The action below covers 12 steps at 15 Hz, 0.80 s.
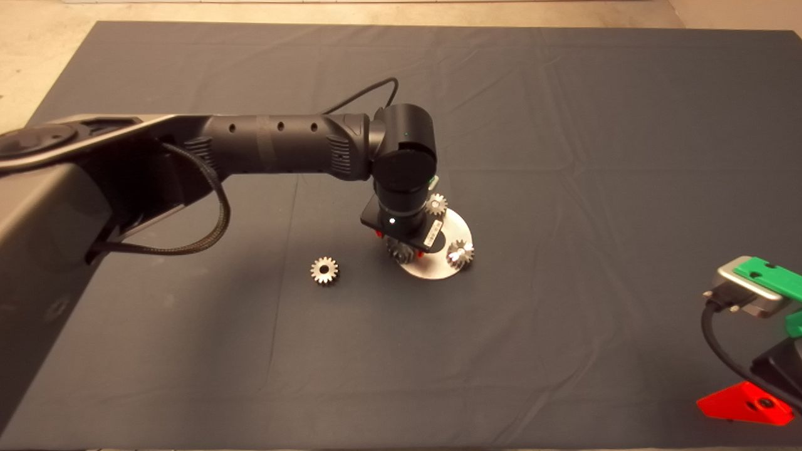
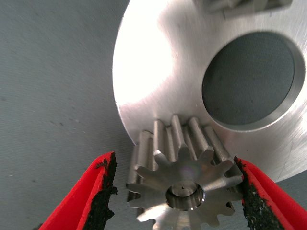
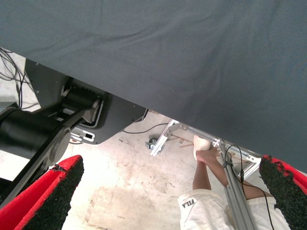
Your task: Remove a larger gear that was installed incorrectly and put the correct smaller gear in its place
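A round silver plate (image 1: pixel 452 228) lies mid-mat and carries three silver gears. My left gripper (image 1: pixel 393 241) hangs over the plate's near-left edge. In the left wrist view its fingers (image 2: pixel 98 191) are open and stand on either side of one gear (image 2: pixel 184 184); a small gap shows at one pad. A metal pin fills that gear's centre. The other two gears sit at the plate's far side (image 1: pixel 436 203) and near-right side (image 1: pixel 460 252). A fourth gear (image 1: pixel 324 270) with a dark centre hole lies loose on the mat, left of the plate. I cannot tell which gear is wider.
The plate has a large round hole (image 2: pixel 249 79) near its middle. My right gripper (image 1: pixel 761 401) waits at the lower right edge, fingers apart; its wrist view shows the mat's edge, the floor, a robot base (image 3: pixel 57 124) and a person's leg (image 3: pixel 206 165).
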Motion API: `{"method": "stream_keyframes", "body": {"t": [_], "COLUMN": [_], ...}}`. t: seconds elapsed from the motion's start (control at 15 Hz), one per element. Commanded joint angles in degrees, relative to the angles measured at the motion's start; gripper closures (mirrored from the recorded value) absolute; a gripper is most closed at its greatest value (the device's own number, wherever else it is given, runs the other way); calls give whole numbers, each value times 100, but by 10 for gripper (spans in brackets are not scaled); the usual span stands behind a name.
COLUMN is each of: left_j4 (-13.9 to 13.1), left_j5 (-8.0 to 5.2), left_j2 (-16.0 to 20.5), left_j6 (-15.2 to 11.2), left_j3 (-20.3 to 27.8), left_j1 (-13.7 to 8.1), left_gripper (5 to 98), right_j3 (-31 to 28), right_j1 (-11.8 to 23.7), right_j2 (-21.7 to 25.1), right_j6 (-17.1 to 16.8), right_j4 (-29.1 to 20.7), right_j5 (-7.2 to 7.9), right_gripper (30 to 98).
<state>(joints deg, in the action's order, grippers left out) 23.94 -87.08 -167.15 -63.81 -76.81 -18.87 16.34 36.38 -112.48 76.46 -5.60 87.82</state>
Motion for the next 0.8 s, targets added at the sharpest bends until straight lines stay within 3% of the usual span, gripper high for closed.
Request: {"method": "stream_keyframes", "body": {"t": [0.0,0.2,0.73], "left_j4": [-250,-276,-267], "left_j5": [-687,-688,-609], "left_j2": [-16,-16,-25], "left_j6": [79,114,115], "left_j3": [-60,-87,-324], "left_j1": [15,24,-47], "left_gripper": [434,485,488], "right_j3": [-27,-27,-28], "right_j1": [98,98,98], "right_j2": [25,28,45], "right_j6": [-17,-17,-17], "right_j4": [-196,-196,-196], "right_j5": [309,315,315], "right_gripper": [317,317,317]}}
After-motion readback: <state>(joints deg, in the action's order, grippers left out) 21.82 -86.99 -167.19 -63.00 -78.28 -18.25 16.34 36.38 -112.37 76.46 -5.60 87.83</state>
